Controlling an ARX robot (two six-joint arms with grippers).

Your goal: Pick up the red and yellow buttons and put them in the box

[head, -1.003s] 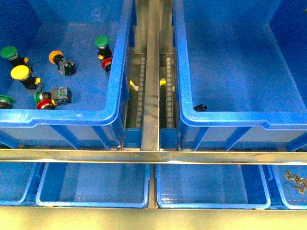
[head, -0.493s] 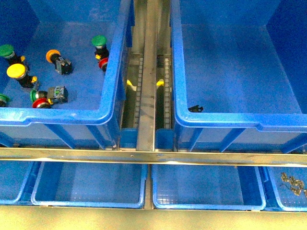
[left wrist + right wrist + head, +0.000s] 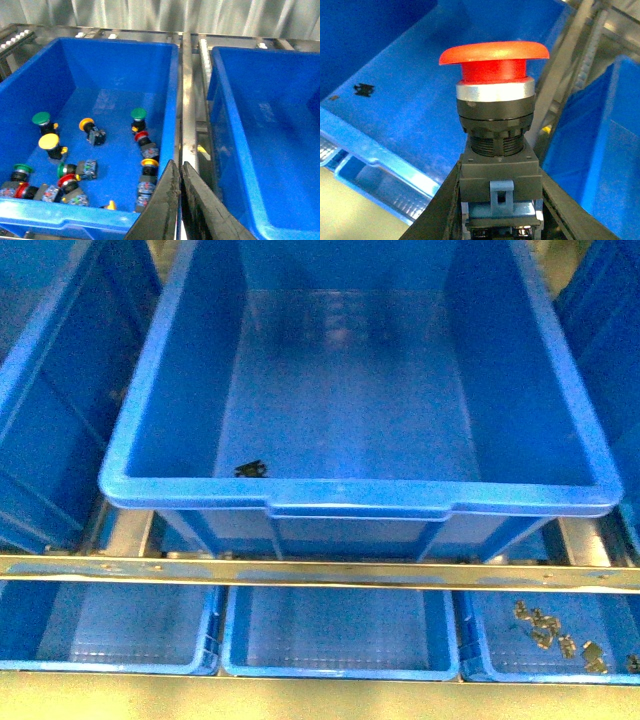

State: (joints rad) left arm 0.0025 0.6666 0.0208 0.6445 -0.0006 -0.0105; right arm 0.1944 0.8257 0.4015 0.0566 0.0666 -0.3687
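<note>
Step in hand: carrying; the right end effector point(image 3: 501, 212) is clamped on the black-and-grey body of a red mushroom-capped push-button point(image 3: 494, 75), held cap-up; I judge this to be the sideways carry to the right, with release not yet near.
Where the button is: clear of every floor, gripped between the right fingers; beneath it lies the large deep blue plastic box point(image 3: 350, 495), bare except for a small black scrap point(image 3: 250, 469).
Left end effector point(image 3: 179, 195): fingers pressed together with nothing between them; it hangs above the gap between the blue source bin point(image 3: 75, 65) and the box.
Still to fetch: a yellow-capped button point(image 3: 48, 141), an orange-capped button point(image 3: 86, 123) and a red-capped button point(image 3: 141, 136) lie in the source bin; the green-capped button point(image 3: 41, 118) and its like should stay.
Next move: as I read it, keep moving right, past this box, with the button still held; once it is released, go back to the source bin.
Change from the earlier frame: the front view has swung right; a second ago both bins flanked the steel centre rail and the buttons showed at left; now the box fills the middle, and the scrap sits further left in the picture.
</note>
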